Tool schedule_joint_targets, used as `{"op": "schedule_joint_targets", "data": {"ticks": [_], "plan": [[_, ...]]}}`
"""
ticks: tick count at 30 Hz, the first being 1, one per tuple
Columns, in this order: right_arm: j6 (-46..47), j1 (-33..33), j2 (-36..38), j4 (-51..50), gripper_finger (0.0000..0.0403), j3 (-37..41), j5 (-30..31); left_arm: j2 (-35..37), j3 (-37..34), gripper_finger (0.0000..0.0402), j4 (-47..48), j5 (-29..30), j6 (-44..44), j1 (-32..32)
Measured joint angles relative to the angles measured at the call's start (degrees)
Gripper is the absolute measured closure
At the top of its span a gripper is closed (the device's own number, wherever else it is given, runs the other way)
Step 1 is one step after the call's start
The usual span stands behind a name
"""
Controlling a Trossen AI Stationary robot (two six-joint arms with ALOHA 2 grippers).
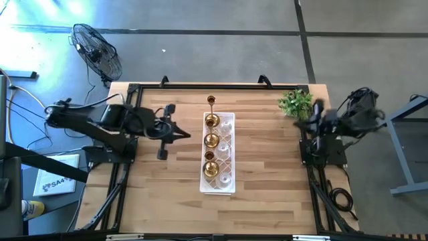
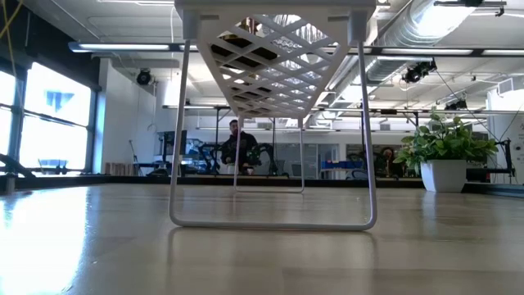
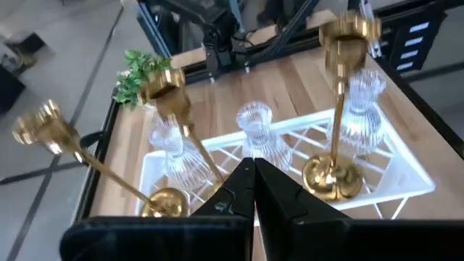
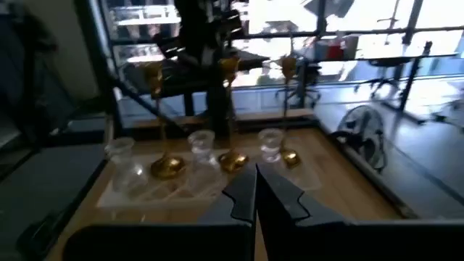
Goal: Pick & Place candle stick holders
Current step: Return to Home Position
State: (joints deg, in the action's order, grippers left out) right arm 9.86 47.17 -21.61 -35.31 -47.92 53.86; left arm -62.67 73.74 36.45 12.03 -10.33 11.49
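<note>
Three brass-gold candle stick holders (image 1: 211, 140) stand on their round bases in the left row of the long white lattice tray (image 1: 229, 120). Three clear glass holders (image 1: 225, 150) stand in the right row. The left wrist view shows the brass holders (image 3: 333, 174) and the glass holders (image 3: 255, 130) just beyond my left gripper (image 3: 254, 177). That gripper is shut and empty, a little left of the tray (image 1: 186, 136). My right gripper (image 1: 301, 124) is shut and empty at the table's right edge, beside the plant, with the holders (image 4: 232, 159) farther off.
A small green plant in a white pot (image 1: 295, 102) stands at the far right corner, close to my right arm. The tray stands on thin white legs (image 2: 274, 221). A fan (image 1: 97, 50) stands off the table. A person (image 2: 239, 147) sits in the room behind.
</note>
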Motion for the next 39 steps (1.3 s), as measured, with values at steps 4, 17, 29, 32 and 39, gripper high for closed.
{"op": "schedule_joint_targets", "data": {"ticks": [4,17,29,32,39], "plan": [[-1.2,-0.3,5.3,6.5,0.0403,9.8,-9.8,8.9,-16.2,0.0401,-13.3,-3.6,-0.1,0.1],[-14.5,-1.3,10.7,32.5,0.0403,30.3,-30.6,23.3,-40.8,0.0401,-33.9,-7.5,5.0,0.1],[-4.8,-12.8,14.3,43.8,0.0403,45.2,-40.5,26.4,-49.4,0.0401,-40.4,-11.3,5.1,0.1],[-2.9,-15.7,14.3,43.8,0.0403,46.8,-42.1,27.8,-51.3,0.0401,-41.2,-11.3,5.8,0.1],[-2.2,-20.9,14.2,43.3,0.0403,47.3,-45.9,30.9,-57.4,0.0401,-45.6,-11.3,5.8,0.1]]}}
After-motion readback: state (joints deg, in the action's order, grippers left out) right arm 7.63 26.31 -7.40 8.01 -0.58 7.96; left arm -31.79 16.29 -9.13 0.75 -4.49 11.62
